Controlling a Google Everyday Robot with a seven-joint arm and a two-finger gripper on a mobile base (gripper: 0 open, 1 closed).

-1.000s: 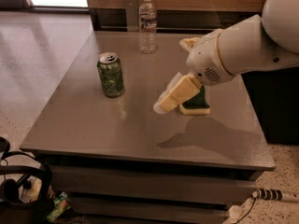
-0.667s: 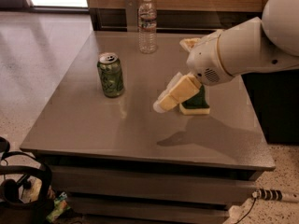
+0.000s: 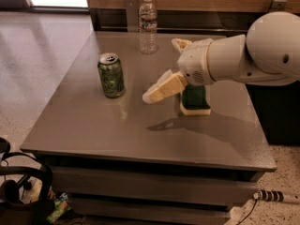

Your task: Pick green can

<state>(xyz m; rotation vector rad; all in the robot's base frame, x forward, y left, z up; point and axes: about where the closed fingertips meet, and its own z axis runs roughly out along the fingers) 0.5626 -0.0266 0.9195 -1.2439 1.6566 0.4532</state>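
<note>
The green can [image 3: 111,75] stands upright on the left part of the grey table [image 3: 117,130], with a silver pull-tab top and dark lettering. My gripper [image 3: 159,89] hangs just above the table, to the right of the can and pointing down-left toward it. A small gap of bare table lies between its tip and the can, and it holds nothing. The white arm [image 3: 243,55] comes in from the right.
A clear plastic water bottle [image 3: 148,25] stands at the back of the table. A green-and-yellow sponge [image 3: 194,102] lies right behind the gripper, partly hidden by it. A dark bag [image 3: 18,191] sits on the floor at the front left, and a cable [image 3: 272,197] at the right.
My gripper has moved a little left, closer to the green can. The can, the bottle and the sponge have not moved.
</note>
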